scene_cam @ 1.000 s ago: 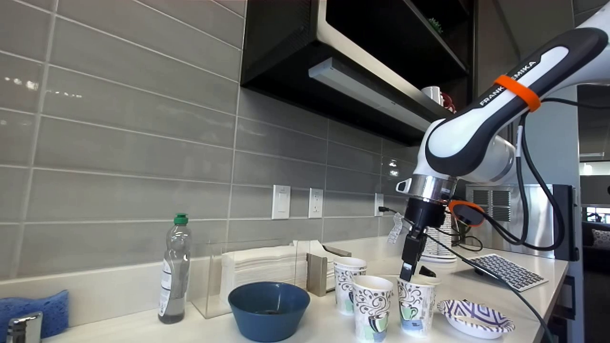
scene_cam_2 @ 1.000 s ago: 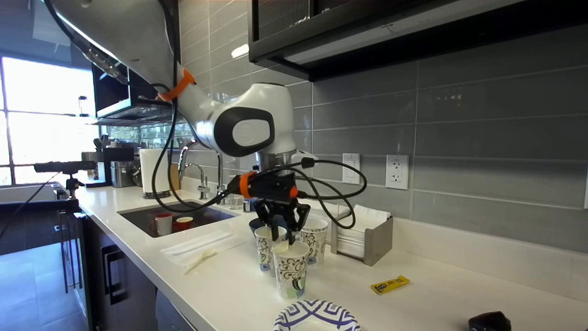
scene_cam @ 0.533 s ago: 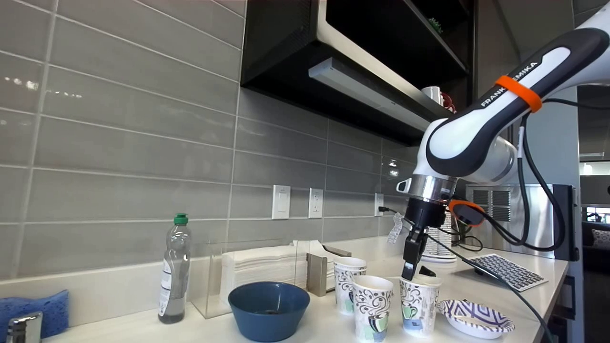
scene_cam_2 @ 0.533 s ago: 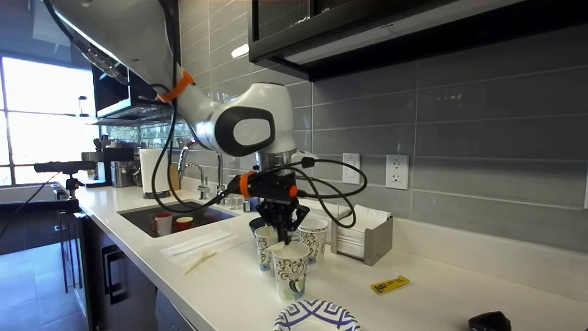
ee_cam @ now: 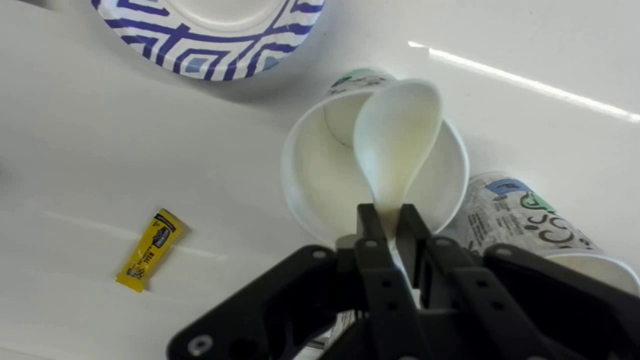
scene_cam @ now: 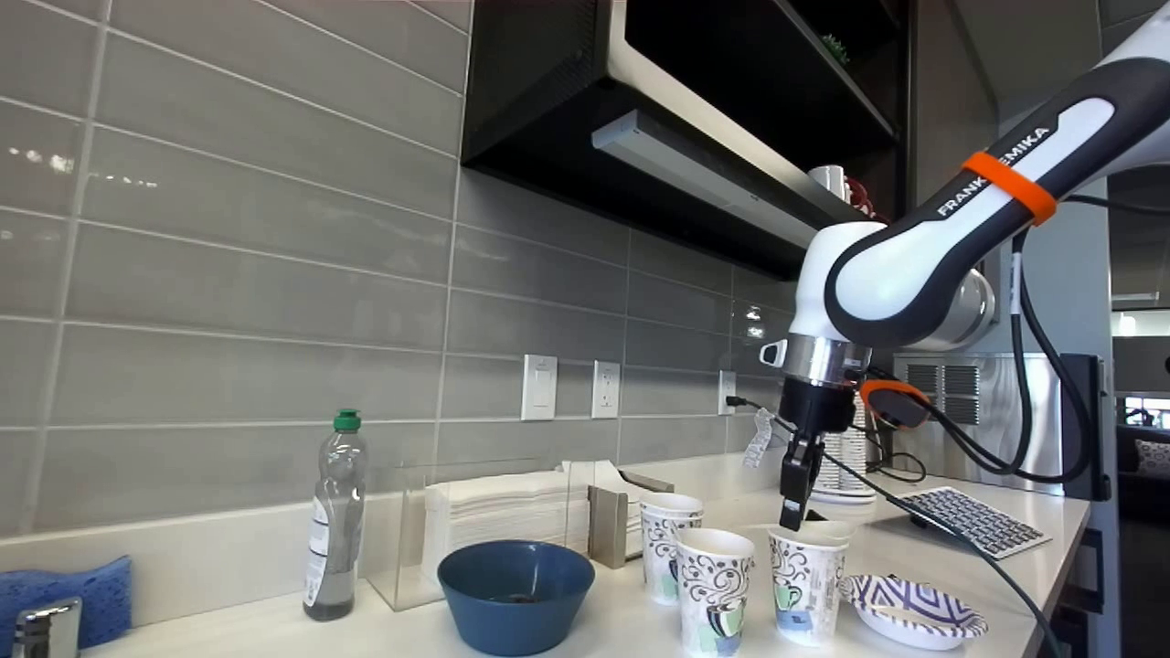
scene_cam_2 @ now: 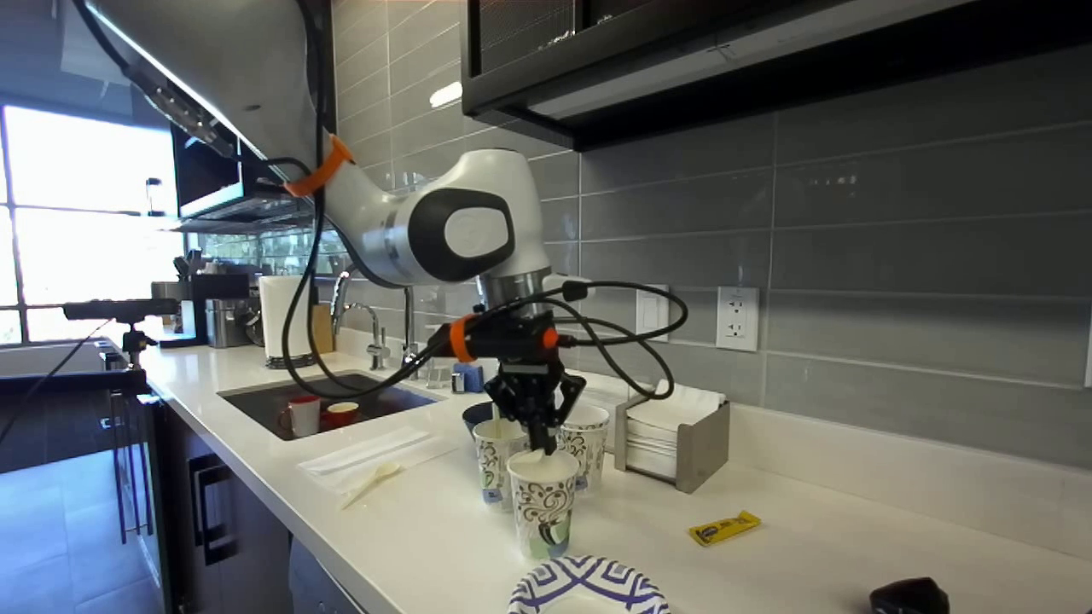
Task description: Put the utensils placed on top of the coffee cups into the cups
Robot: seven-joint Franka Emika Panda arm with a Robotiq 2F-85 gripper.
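Observation:
My gripper (ee_cam: 389, 215) is shut on a pale plastic spoon (ee_cam: 398, 130), holding it just below the bowl. The spoon's bowl lies across the mouth of a patterned paper cup (ee_cam: 325, 175); I cannot tell whether it touches the rim. In both exterior views the fingertips (scene_cam: 793, 519) (scene_cam_2: 543, 443) are at this cup's (scene_cam: 808, 589) (scene_cam_2: 544, 512) rim, and the spoon (scene_cam_2: 536, 457) is small there. A second cup (scene_cam: 716, 599) (scene_cam_2: 497, 469) stands beside it, also in the wrist view (ee_cam: 530, 215). A third cup (scene_cam: 670, 548) (scene_cam_2: 585, 448) stands near the napkin holder.
A white-and-purple patterned dish (scene_cam: 912, 614) (scene_cam_2: 589, 584) (ee_cam: 227, 52) sits near the held spoon's cup. A dark-blue bowl (scene_cam: 516, 599), a soap bottle (scene_cam: 335, 539), a napkin holder (scene_cam_2: 704, 448) and a yellow packet (scene_cam_2: 723, 529) (ee_cam: 150, 250) are around. Another spoon (scene_cam_2: 372, 484) lies by a napkin.
The gripper was open around the spoon a second ago, then shut on it. It has since shifted a little right in both exterior views; the cup beneath has shifted slightly too.

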